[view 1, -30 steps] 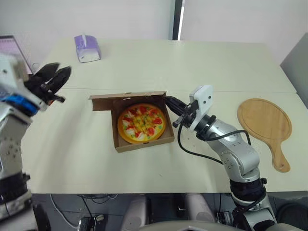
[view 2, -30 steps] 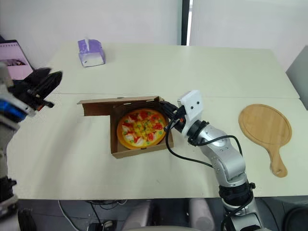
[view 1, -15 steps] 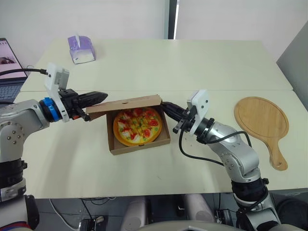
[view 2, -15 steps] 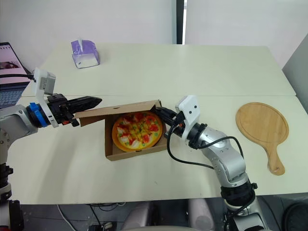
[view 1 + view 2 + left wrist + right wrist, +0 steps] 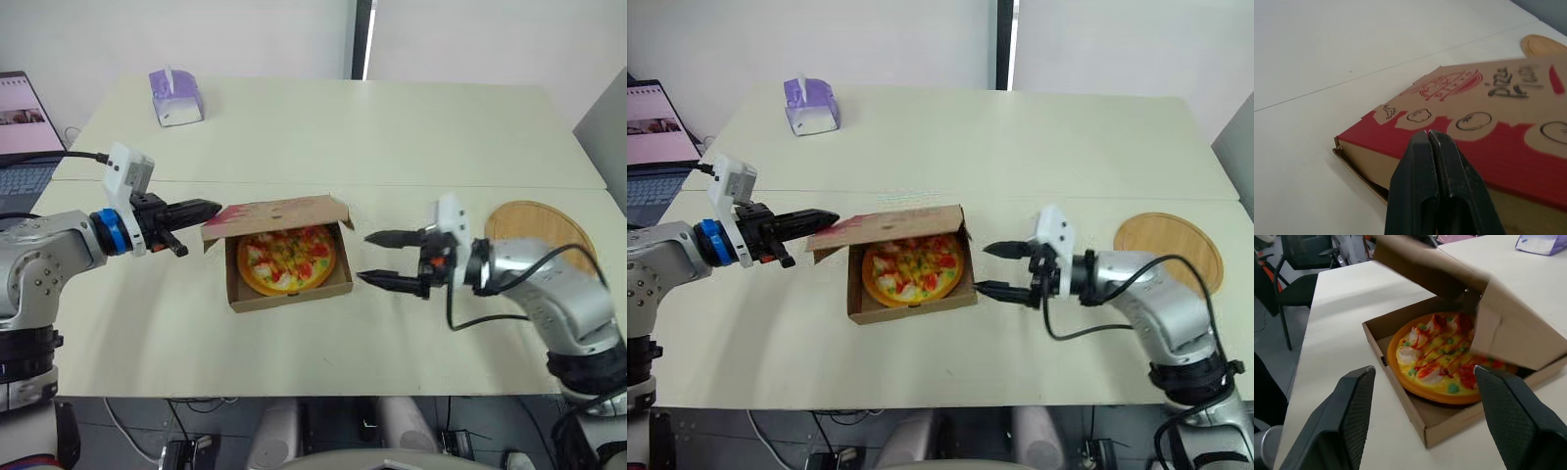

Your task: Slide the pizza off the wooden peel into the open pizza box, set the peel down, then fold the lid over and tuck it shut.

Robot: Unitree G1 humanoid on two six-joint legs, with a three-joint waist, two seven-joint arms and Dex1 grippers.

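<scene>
While closed left fingers (image 5: 1419, 191) touch the lid (image 5: 1498, 105), right fingers (image 5: 1354, 416) gape.

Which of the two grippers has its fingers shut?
The left gripper: its fingers are pressed together, pointing at the lid. The right gripper holds its fingers wide apart beside the box.

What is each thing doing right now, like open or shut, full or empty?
Pizza box: lid half folded over, not shut.
Pizza: inside the box.
Wooden peel: empty, flat on the table.
Left gripper: shut, tips at the lid.
Right gripper: open, holding nothing, beside the box.
Laptop: open, screen lit.
Tissue box: tissue poking up.
</scene>
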